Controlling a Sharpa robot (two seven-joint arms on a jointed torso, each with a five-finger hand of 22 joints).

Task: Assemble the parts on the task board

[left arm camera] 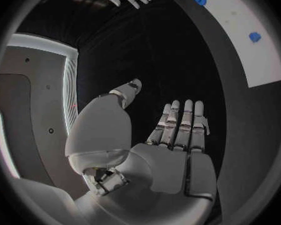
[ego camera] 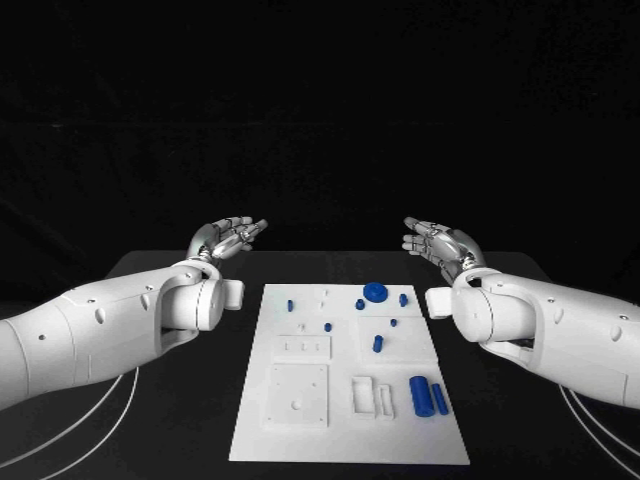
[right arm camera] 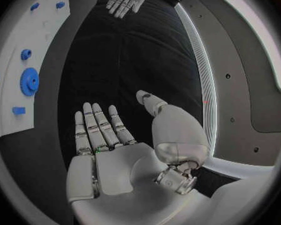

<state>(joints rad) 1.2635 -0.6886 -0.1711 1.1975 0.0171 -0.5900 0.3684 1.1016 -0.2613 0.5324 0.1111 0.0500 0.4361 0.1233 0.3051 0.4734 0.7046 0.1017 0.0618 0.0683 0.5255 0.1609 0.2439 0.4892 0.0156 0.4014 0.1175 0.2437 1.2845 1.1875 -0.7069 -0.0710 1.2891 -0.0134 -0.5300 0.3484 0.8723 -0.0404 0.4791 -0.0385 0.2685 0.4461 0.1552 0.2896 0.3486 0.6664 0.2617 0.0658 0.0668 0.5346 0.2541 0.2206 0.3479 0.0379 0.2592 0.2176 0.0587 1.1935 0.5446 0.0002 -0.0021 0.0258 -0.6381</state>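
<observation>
The white task board (ego camera: pixel 352 440) lies in the middle of the black table. Small blue parts lie on it: a gear (ego camera: pixel 375 292) near its far edge, a small peg (ego camera: pixel 378 344) mid-board, and two cylinders (ego camera: pixel 427 396) at the near right. My left hand (ego camera: pixel 227 238) hovers beyond the board's far left corner, fingers apart and holding nothing; its palm (left arm camera: pixel 172 160) faces inward. My right hand (ego camera: pixel 438 240) hovers beyond the far right corner, also spread and empty (right arm camera: pixel 115 155). The gear (right arm camera: pixel 29 81) and board (right arm camera: pixel 34 45) show in the right wrist view.
The board (left arm camera: pixel 253 45) has raised white fixtures and slots at its near left (ego camera: pixel 299 396) and centre (ego camera: pixel 374 397). Bare black table surrounds the board on both sides. White cables (ego camera: pixel 75 420) hang at the table's near left.
</observation>
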